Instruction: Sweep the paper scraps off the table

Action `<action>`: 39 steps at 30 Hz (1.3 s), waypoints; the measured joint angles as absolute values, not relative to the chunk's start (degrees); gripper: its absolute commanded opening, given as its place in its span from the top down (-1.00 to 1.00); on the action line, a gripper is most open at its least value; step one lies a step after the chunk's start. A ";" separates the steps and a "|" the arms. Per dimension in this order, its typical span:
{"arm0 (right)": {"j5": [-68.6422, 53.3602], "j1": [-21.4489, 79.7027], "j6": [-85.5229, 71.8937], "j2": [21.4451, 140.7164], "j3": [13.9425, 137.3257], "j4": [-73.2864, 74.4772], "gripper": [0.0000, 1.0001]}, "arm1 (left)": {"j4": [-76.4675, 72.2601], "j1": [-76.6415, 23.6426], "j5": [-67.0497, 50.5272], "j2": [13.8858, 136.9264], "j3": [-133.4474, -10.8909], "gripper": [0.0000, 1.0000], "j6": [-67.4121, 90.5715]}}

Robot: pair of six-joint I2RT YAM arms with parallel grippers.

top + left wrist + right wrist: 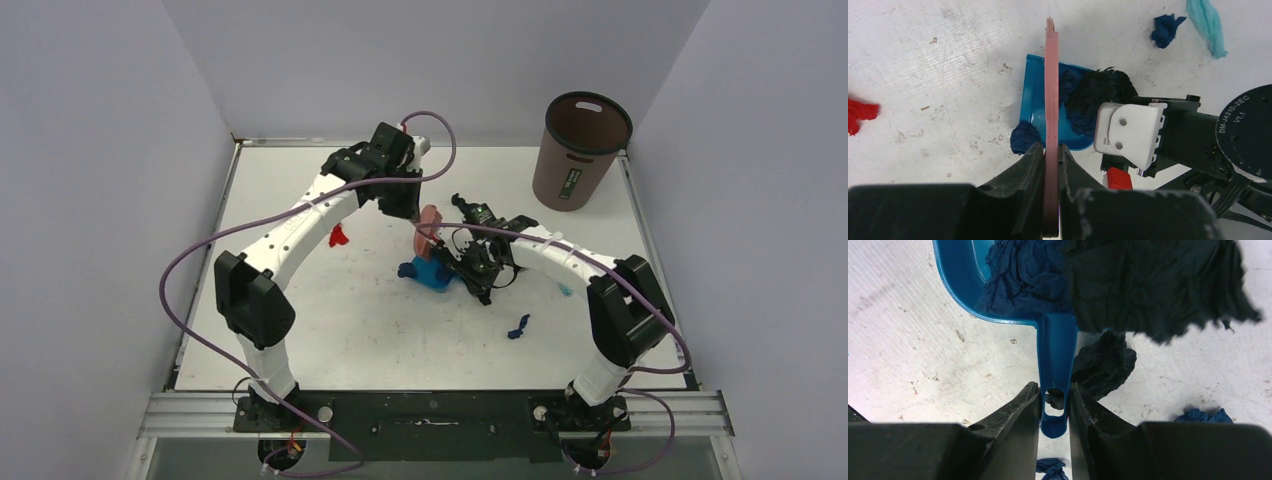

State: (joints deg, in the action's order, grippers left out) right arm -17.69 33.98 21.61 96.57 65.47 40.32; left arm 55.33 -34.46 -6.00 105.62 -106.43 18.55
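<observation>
My left gripper is shut on the pink hand brush, held on edge over the blue dustpan. My right gripper is shut on the dustpan's handle. Dark blue and black paper scraps lie in the pan. One dark blue scrap sits at the pan's edge, and a black one lies beside the handle. On the white table lie a red scrap, a dark blue scrap and a light-blue strip.
A brown waste bin stands at the table's far right corner. Grey-lilac walls close in the left, back and right sides. The two arms meet at the table's middle, their purple cables looping above it.
</observation>
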 measured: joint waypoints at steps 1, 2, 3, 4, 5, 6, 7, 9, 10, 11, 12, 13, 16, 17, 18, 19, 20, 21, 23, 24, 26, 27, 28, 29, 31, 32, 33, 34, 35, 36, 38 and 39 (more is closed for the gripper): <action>-17.91 33.89 21.67 96.12 65.47 40.34 0.66 | 55.27 -34.46 -5.98 104.92 -106.43 1.00 18.94; -18.06 33.82 21.76 95.79 65.47 40.34 0.66 | 55.24 -34.46 -5.98 104.25 -106.43 1.00 19.18; -18.22 33.76 21.82 95.37 65.47 40.36 0.67 | 55.24 -34.46 -5.98 103.61 -106.43 1.00 19.38; -18.28 33.76 21.85 95.07 65.45 40.36 0.67 | 55.24 -34.46 -5.93 102.96 -106.43 1.00 19.51; -18.35 33.74 21.87 94.63 65.45 40.36 0.67 | 55.24 -34.46 -5.78 102.24 -106.43 1.00 19.73; -18.35 33.71 21.89 94.28 65.45 40.36 0.67 | 55.27 -34.46 -5.58 101.51 -106.43 1.00 19.94; -18.35 33.71 21.93 93.89 65.45 40.38 0.67 | 55.27 -34.46 -5.23 100.71 -106.41 1.00 20.12; -18.37 33.71 22.04 92.90 65.45 40.49 0.67 | 55.33 -34.46 -4.58 98.89 -106.39 1.00 20.38; -18.35 33.71 22.09 92.47 65.47 40.62 0.67 | 55.37 -34.44 -4.16 98.06 -106.39 1.00 20.43; -18.35 33.71 22.24 92.12 65.52 40.86 0.67 | 55.40 -34.44 -3.77 96.57 -106.37 1.00 20.45; -18.35 33.71 22.35 91.72 65.60 41.12 0.67 | 55.46 -34.44 -3.36 95.44 -106.34 1.00 20.47; -18.31 33.69 22.50 91.37 65.71 41.41 0.67 | 55.51 -34.41 -2.98 94.35 -106.32 1.00 20.45; -18.26 33.65 23.09 90.74 66.54 42.41 0.67 | 55.83 -34.39 -1.43 91.20 -106.32 1.00 20.43; -18.24 33.58 23.33 90.48 66.87 42.70 0.67 | 56.05 -34.37 -0.71 90.37 -106.30 1.00 20.40; -18.24 33.50 23.42 90.24 67.18 43.05 0.67 | 56.12 -34.30 -0.05 89.58 -106.10 1.00 20.38; -18.22 33.39 23.55 89.97 67.42 43.33 0.67 | 56.07 -34.11 0.49 88.62 -105.51 1.00 20.36; -18.06 33.34 23.59 89.65 67.59 43.48 0.67 | 56.07 -33.95 0.86 87.96 -104.95 1.00 20.38; -17.96 33.32 23.70 89.36 67.72 43.70 0.67 | 55.99 -33.69 1.30 87.18 -104.01 1.00 20.36; -17.72 33.10 23.86 88.92 68.12 44.21 0.67 | 55.83 -33.15 2.13 85.73 -101.75 1.00 20.38; -17.61 33.01 23.99 88.75 68.25 44.29 0.67 | 55.77 -32.88 2.57 85.14 -100.66 1.00 20.40; -17.37 32.82 24.25 88.60 68.71 44.73 0.67 | 55.44 -32.51 3.31 84.14 -98.56 1.00 20.43; -17.34 32.64 24.43 88.60 69.04 45.04 0.67 | 55.13 -32.40 3.70 83.59 -97.36 1.00 20.43; -17.26 32.47 24.51 88.60 69.32 45.15 0.67 | 54.94 -32.27 4.08 83.02 -96.20 1.00 20.40; -17.15 32.16 24.67 88.60 69.78 45.45 0.67 | 54.76 -32.14 4.29 82.39 -94.91 1.00 20.43; -16.86 31.51 24.86 88.60 70.85 46.00 0.67 | 54.13 -32.05 4.58 81.23 -92.60 1.00 20.43; -16.73 31.18 24.88 88.60 71.48 46.35 0.67 | 53.98 -32.03 4.73 80.66 -91.55 1.00 20.43; -16.56 30.74 24.99 88.60 72.31 46.76 0.68 | 53.84 -31.99 4.95 80.03 -90.43 1.00 20.45; -16.43 30.50 25.06 88.60 72.93 46.98 0.69 | 53.74 -31.97 5.15 79.57 -89.73 1.00 20.43; -16.29 29.93 25.10 88.60 73.97 47.37 0.71 | 53.32 -31.88 5.54 78.74 -88.44 1.00 20.43; -16.21 29.52 25.17 88.60 74.63 47.46 0.73 | 53.08 -31.81 5.74 78.15 -87.59 1.00 20.43; -15.90 28.32 25.32 88.60 76.34 47.77 0.75 | 52.53 -31.51 6.11 76.66 -85.54 1.00 20.43; -15.79 27.44 25.39 88.60 77.23 47.83 0.76 | 52.25 -31.33 6.24 75.88 -84.55 1.00 20.43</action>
State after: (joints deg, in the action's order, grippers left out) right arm -15.79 27.44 25.39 88.60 77.23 47.83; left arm 52.25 -31.33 6.24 75.88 -84.55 20.43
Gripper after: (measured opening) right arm 0.243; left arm 0.097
